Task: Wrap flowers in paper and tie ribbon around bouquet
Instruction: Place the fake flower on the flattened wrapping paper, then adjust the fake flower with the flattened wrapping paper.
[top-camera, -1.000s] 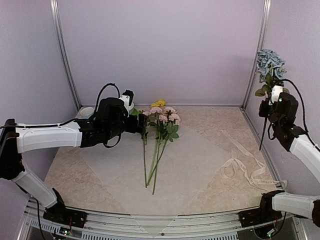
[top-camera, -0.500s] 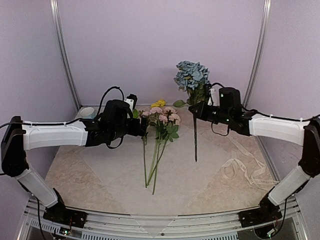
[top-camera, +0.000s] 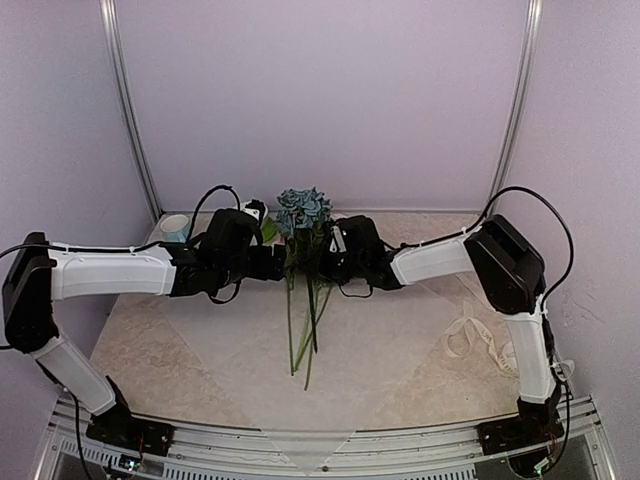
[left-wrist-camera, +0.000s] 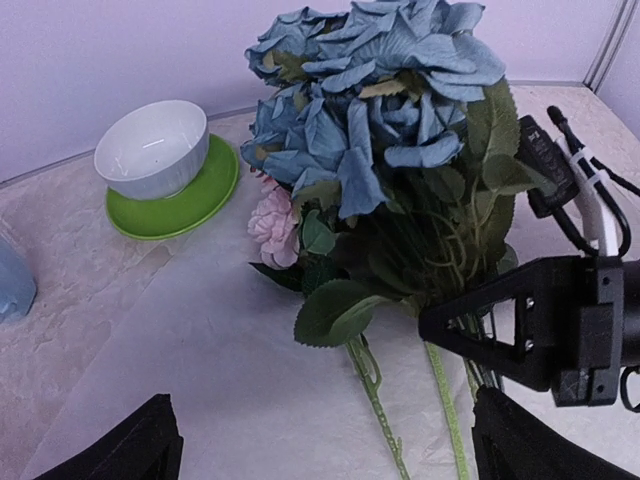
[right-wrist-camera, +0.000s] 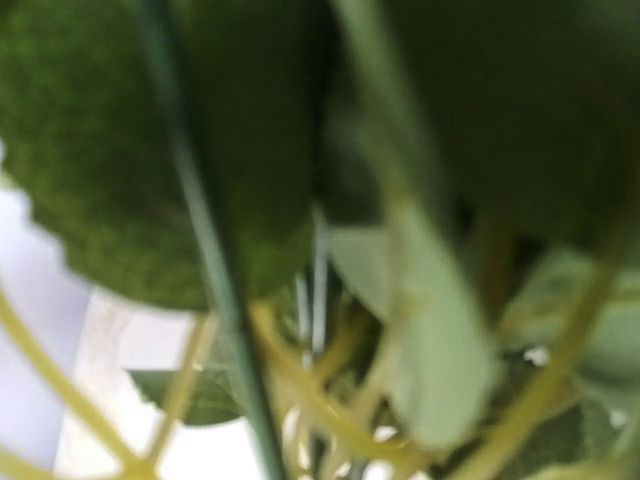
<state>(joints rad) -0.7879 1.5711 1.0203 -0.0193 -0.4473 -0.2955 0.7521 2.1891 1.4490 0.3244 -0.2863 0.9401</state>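
Flower gathering is in progress; neither wrapping nor tying has begun. The paper (top-camera: 385, 345) lies flat and unfolded on the bench (top-camera: 135, 350), one corner pointing toward the arm bases. The flowers (left-wrist-camera: 385, 205) rest along its centre line, heads to the far side and stems to the near side. A pink rose (left-wrist-camera: 274, 221) lies low on the sheet. The blue cluster (left-wrist-camera: 372, 95) stands upright above the lying blooms, with its stem running down among them. The right claw (top-camera: 322, 262) is fully closed high on that stem and carries the blue cluster; its wrist view shows only blurred leaves and stems. The left claw (top-camera: 283, 262) stands wide, holds nothing, and sits just beside the bunch on the opposite side. The ribbon (top-camera: 488, 338) lies loose on the bench to the right, well apart from the flowers and untouched. Remaining steps: lay the blue cluster down with the others, fold the paper around the stems, and tie the ribbon.
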